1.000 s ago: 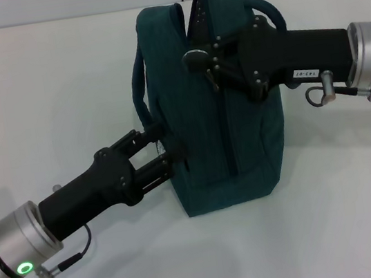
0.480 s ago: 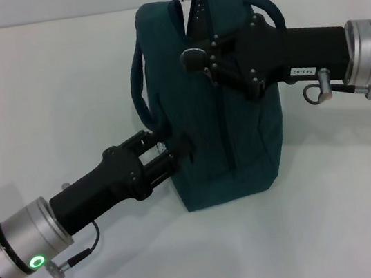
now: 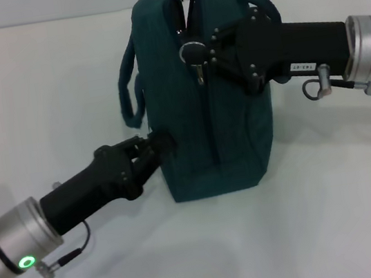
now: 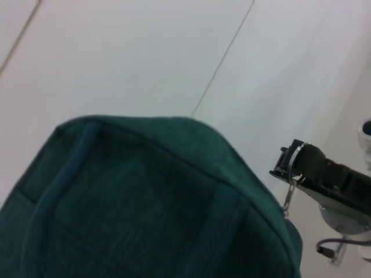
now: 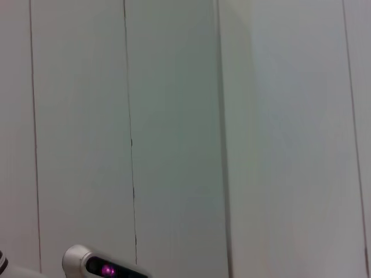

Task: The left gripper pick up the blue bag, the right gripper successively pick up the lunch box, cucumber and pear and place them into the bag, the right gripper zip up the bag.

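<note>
Zipping step in hand, judging by the bag standing upright on the white bench, mid-scene, with lunch box, cucumber and pear nowhere in sight, presumably inside. Right gripper up at the bag's top right edge, jaws pinched on the metal ring pull near the upper end of the zipper seam; a slit open above it at the far top. Left gripper low on the bag's left side, jaws drawn together against the fabric below the loop handle; grip on cloth cannot be told. Next, probably: draw the pull along the remaining track while steadying the bag.
</note>
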Controlling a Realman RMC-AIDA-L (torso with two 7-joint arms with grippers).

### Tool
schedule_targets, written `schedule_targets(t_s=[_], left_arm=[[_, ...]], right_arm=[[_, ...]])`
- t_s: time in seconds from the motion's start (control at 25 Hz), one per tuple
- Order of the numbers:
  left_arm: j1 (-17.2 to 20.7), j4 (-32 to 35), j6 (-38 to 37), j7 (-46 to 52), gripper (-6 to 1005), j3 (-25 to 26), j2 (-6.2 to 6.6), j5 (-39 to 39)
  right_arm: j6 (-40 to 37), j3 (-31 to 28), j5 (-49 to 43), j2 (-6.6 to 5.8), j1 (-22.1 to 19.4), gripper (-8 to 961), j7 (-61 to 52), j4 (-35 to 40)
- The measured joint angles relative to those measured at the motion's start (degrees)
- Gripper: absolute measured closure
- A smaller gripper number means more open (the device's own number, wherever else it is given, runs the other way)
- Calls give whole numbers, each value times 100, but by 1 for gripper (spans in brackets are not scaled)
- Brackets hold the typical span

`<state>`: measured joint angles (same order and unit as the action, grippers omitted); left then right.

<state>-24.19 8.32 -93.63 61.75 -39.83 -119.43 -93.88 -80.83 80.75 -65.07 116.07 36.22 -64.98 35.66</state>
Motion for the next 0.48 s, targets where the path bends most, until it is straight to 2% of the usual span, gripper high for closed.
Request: schedule_targets(t_s=[0.08,0.4,0.48], left_arm=[[102,153,-124,6,807,22,15,19],[410,401,-531,8,732,7,39,20],[429,401,-546,6,650,-3,27,-1]], right_arm=[[0,13,4,4,30,919,2,2],[117,126,22,9,296,918,3,-7],[212,250,53,11,387,918,3,-8]])
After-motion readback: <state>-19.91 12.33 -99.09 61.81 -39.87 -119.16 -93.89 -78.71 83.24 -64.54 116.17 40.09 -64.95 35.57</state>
